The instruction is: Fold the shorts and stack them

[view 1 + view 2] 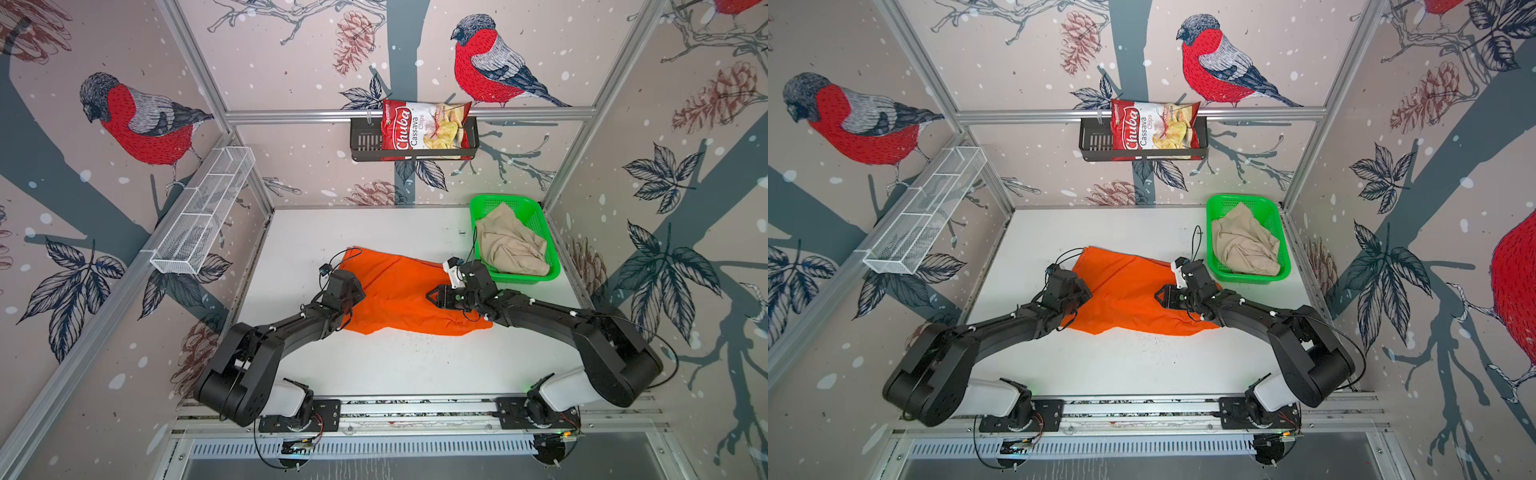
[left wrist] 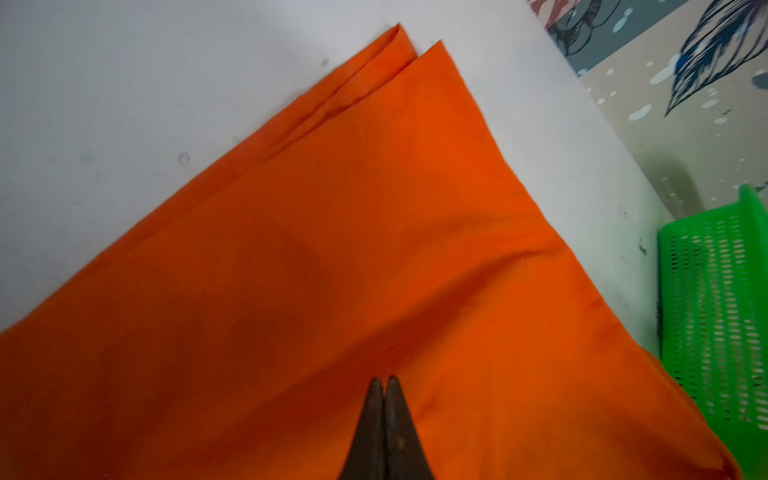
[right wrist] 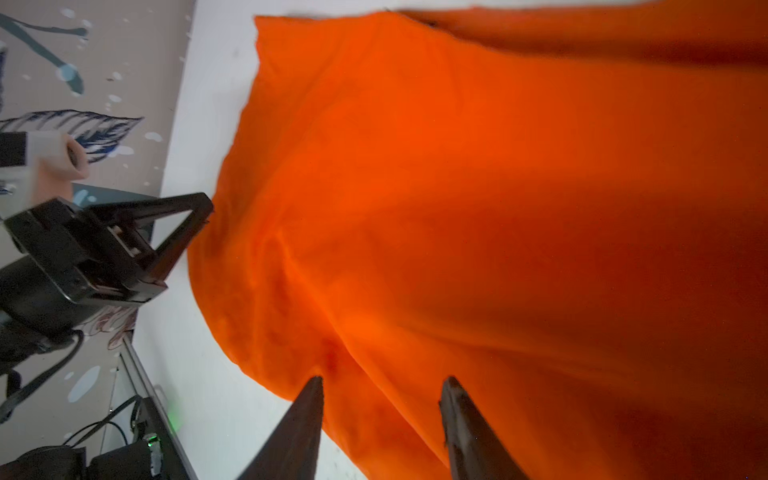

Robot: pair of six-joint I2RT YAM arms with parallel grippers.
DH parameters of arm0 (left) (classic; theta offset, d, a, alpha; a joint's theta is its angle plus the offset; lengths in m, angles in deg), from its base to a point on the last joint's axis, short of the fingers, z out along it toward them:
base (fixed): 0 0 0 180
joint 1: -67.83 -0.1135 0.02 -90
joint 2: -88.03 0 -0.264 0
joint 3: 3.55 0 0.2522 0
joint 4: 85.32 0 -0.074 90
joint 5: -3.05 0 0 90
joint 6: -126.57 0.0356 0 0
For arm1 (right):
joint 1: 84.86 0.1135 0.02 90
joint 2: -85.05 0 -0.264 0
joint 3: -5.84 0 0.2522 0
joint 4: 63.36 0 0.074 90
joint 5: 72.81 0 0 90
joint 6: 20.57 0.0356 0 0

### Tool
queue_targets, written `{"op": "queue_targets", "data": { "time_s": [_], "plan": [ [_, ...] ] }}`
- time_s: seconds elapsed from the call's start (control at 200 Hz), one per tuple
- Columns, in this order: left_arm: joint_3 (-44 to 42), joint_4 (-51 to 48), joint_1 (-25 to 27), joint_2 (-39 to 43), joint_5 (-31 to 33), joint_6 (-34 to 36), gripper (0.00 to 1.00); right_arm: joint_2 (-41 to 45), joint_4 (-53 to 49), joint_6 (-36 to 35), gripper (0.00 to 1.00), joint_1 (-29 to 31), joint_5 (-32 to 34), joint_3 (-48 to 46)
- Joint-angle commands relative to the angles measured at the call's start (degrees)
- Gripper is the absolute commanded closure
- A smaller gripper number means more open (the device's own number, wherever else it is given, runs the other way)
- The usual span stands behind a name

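The orange shorts (image 1: 399, 291) (image 1: 1125, 291) lie spread on the white table (image 1: 415, 357) in both top views, their layers doubled at one corner. My left gripper (image 2: 384, 379) (image 1: 360, 294) is shut, tips together over the cloth's left part, with nothing seen between them. My right gripper (image 3: 382, 380) (image 1: 430, 297) is open low over the shorts' right part. A raised fold of orange cloth (image 3: 457, 208) lies below its fingers, with nothing between them. The beige shorts (image 1: 511, 245) (image 1: 1246, 245) sit crumpled in the green basket (image 1: 528, 276) at the back right.
The green basket (image 2: 715, 299) stands close to the shorts' right end. A chips bag (image 1: 424, 129) sits in a black wall shelf at the back. A white wire rack (image 1: 203, 212) hangs on the left wall. Both arm bases sit on the front rail (image 1: 415, 409).
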Motion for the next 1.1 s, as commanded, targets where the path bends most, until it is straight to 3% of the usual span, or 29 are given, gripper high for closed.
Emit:
{"op": "queue_targets", "data": {
  "time_s": [0.0, 0.22, 0.365, 0.475, 0.625, 0.78, 0.865, 1.091],
  "plan": [
    [0.4, -1.1, -0.3, -2.0, 3.7, -1.9, 1.0, 0.6, 1.8, 1.6, 0.56, -0.3, 2.9, -3.9],
    [-3.9, -2.4, -6.0, -4.0, 3.7, -2.3, 1.0, -0.4, 1.0, 1.8, 0.58, -0.3, 3.6, -11.3],
    [-5.8, -2.8, -9.5, -2.6, 2.5, -2.6, 1.0, 0.5, 0.0, 2.8, 0.58, 3.4, 6.3, -13.4],
    [-4.4, -7.2, -9.7, 0.0, 5.4, -2.7, 1.0, -2.2, 3.4, 4.7, 0.57, 7.0, 5.6, -10.8],
    [-3.5, -9.3, -9.7, 7.9, 5.1, 1.5, 1.0, -8.8, 4.9, 4.5, 0.51, 11.6, 4.4, 1.3],
    [-1.0, -8.5, -8.4, 16.2, -0.9, 10.8, 0.82, -9.8, 4.5, 3.8, 0.47, 12.7, 1.4, 11.6],
    [1.6, -8.5, -5.3, 17.7, -2.5, 15.8, 0.73, -6.8, 1.2, 1.9, 0.45, 11.5, 1.9, 13.7],
    [5.9, 0.0, 5.7, 12.0, -10.6, 30.6, 0.43, 9.0, -5.0, 0.7, 0.43, -2.9, -0.7, 6.2]
  ]
}}
